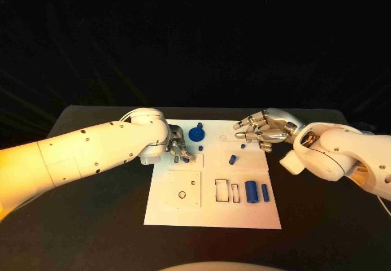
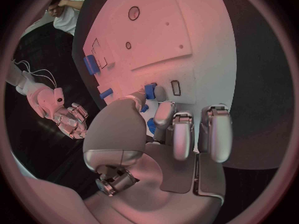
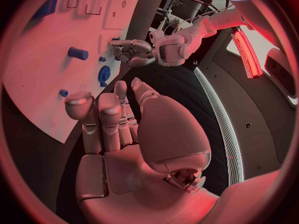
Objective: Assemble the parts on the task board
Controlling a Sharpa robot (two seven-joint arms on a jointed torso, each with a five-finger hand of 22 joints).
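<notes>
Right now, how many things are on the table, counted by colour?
Blue parts: 8 that I can make out, one of them at the left hand's fingers
White board: 1
Silver hands: 2, left hand and right hand
Total: 11

**Count on the bench**

One white task board (image 1: 213, 217) lies on one black bench (image 1: 90, 226). At least seven blue parts show on the board: one round piece (image 1: 196, 134), one short peg (image 1: 232, 160), one wide block (image 1: 252, 192), one slim bar (image 1: 265, 192), three small bits. Two robot hands: left (image 1: 176, 148), right (image 1: 262, 129).
</notes>
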